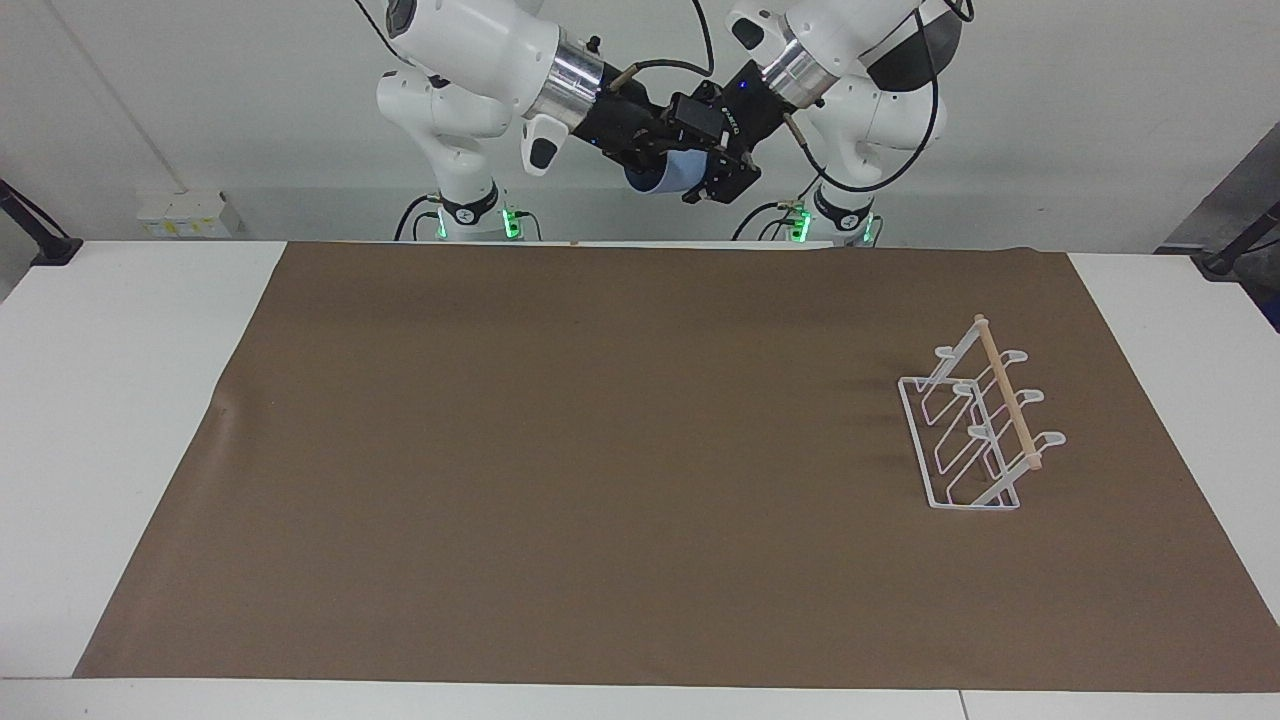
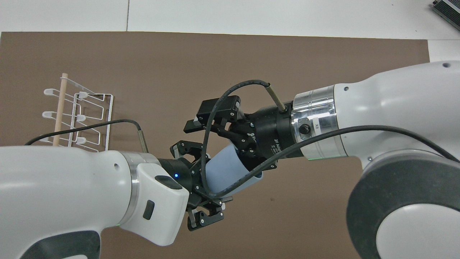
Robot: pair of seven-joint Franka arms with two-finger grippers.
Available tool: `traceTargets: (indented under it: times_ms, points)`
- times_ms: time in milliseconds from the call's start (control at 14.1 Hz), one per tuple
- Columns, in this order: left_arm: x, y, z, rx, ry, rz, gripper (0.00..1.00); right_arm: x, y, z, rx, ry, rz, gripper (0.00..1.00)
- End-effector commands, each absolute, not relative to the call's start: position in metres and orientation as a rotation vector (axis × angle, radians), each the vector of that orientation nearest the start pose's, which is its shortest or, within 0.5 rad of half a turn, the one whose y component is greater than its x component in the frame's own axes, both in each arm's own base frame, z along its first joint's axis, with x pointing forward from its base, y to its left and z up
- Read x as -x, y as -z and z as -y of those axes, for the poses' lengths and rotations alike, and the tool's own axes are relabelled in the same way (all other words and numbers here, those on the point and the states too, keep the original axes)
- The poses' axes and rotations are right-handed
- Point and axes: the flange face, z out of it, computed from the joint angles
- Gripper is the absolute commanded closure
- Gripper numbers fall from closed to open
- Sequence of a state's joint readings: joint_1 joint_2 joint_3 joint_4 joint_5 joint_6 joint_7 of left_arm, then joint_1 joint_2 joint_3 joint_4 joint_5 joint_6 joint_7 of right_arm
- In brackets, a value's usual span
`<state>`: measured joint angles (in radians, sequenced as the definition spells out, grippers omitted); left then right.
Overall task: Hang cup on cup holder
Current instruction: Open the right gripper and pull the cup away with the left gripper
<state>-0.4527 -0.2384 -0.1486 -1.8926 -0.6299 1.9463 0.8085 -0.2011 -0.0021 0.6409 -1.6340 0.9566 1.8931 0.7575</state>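
A brown mat [image 1: 600, 450] covers most of the white table [image 1: 110, 400]. Both lie well below the fingers. A wall socket [image 1: 180, 213] sits past the table's edge.
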Motion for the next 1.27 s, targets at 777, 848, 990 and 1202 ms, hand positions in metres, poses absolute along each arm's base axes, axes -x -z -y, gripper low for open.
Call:
traceTargets:
  times_ms: [777, 848, 990, 1202]
  points:
    - [-0.376, -0.652, 0.335, -2.034, -0.401, 1.561, 1.00, -0.515, -0.655, -0.301, 2.107, -0.337, -0.545, 0.00]
    - [-0.375, -0.650, 0.334, -2.035, -0.394, 1.567, 1.00, -0.514, -0.655, -0.301, 2.107, -0.334, -0.543, 0.00]
    - [-0.375, -0.648, 0.333, -2.038, -0.381, 1.592, 1.00, -0.515, -0.655, -0.301, 2.106, -0.337, -0.545, 0.00]
    - [-0.376, -0.645, 0.326, -2.014, -0.356, 1.654, 1.00, -0.514, -0.655, -0.301, 2.107, -0.334, -0.543, 0.00]
